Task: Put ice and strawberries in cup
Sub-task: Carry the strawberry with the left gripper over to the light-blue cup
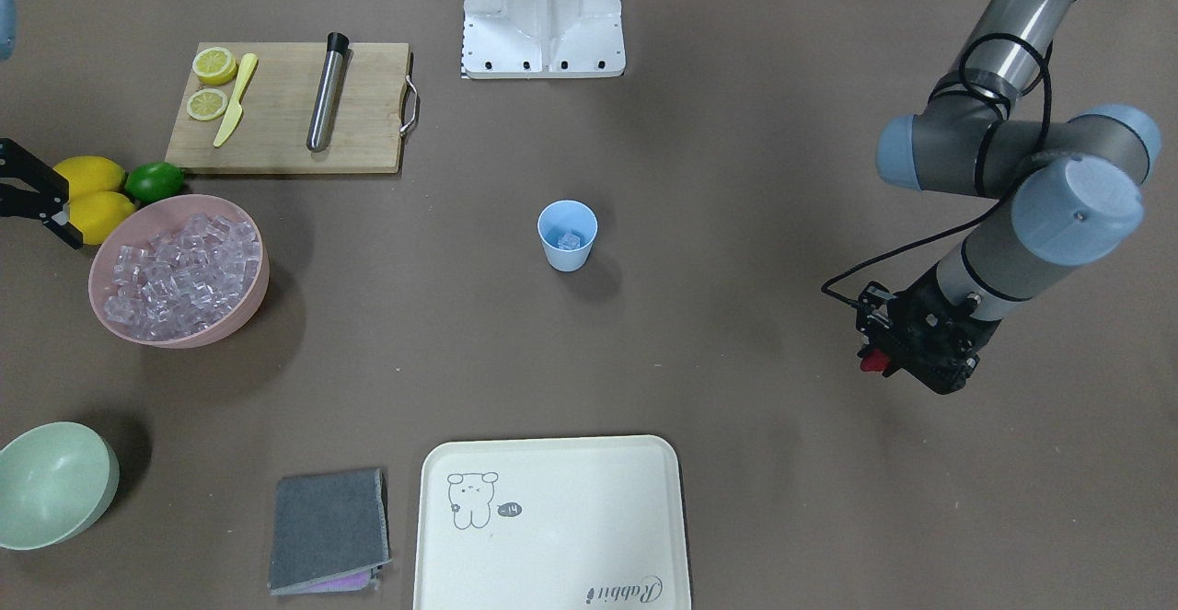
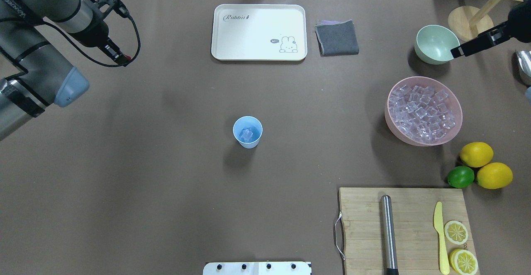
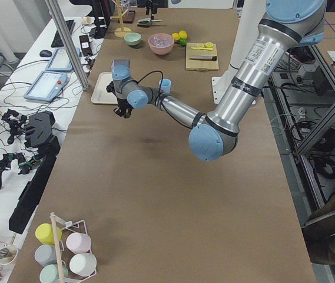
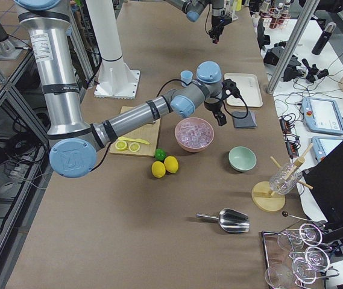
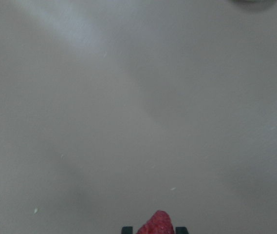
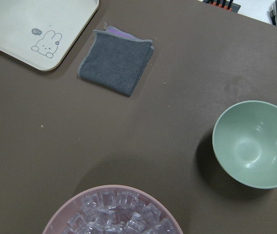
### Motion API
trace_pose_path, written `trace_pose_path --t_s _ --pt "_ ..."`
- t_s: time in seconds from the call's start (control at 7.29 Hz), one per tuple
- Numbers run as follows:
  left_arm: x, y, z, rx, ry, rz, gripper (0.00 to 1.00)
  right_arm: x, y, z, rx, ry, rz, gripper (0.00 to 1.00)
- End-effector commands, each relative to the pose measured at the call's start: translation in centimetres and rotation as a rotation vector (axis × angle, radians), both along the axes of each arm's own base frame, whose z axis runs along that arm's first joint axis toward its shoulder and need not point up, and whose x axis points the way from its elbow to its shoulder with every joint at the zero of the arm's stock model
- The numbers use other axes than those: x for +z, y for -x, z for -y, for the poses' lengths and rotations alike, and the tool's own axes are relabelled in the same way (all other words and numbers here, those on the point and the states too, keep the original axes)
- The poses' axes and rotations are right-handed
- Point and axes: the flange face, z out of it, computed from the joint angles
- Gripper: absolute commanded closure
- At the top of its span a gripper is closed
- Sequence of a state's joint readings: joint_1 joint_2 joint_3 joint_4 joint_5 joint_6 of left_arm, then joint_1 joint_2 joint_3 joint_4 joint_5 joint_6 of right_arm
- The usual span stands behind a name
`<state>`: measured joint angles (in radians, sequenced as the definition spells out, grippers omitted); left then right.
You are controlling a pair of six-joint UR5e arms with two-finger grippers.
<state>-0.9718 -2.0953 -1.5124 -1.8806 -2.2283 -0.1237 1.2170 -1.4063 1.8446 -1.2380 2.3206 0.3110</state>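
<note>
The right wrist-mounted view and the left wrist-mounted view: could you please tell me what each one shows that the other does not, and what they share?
Only the right wrist-mounted view shows a corner of the tray with its rabbit drawing, the grey cloth, the empty pale green bowl and the pink bowl heaped with ice. Only the left wrist-mounted view shows the strawberry, red, at the bottom edge, held in the left gripper. Both share bare table beneath the camera; neither shows the cup.
</note>
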Motion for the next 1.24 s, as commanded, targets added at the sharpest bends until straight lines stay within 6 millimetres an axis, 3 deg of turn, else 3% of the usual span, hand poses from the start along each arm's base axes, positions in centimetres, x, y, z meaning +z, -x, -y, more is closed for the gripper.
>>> trace_pose_path --t_s 0.0,0.14,0.41,0.55,0.82,1.1 --pt "-5.8 -3.9 -3.8 0.031 -0.009 -0.081 1.00 0.7 0.1 0.0 0.001 0.018 -0.005 0.00" --pt "-8.4 -5.5 -5.6 0.041 -0.011 -0.115 1.00 1.4 0.3 0.4 0.002 0.032 -0.009 0.00" --pt "-11.5 -7.2 -9.0 0.059 -0.005 -0.170 1.00 2.1 0.3 0.5 0.002 0.045 -0.014 0.00" --pt "-12.2 -8.4 -10.3 0.068 -0.005 -0.207 1.00 2.2 0.3 0.5 0.002 0.048 -0.015 0.00" --pt "-13.1 -13.1 -14.1 0.042 -0.034 -0.237 1.00 2.7 0.1 0.2 0.004 0.058 -0.016 0.00" --pt "-13.9 -16.3 -16.8 0.032 -0.050 -0.243 1.00 3.4 0.0 0.0 0.005 0.068 -0.022 0.00"
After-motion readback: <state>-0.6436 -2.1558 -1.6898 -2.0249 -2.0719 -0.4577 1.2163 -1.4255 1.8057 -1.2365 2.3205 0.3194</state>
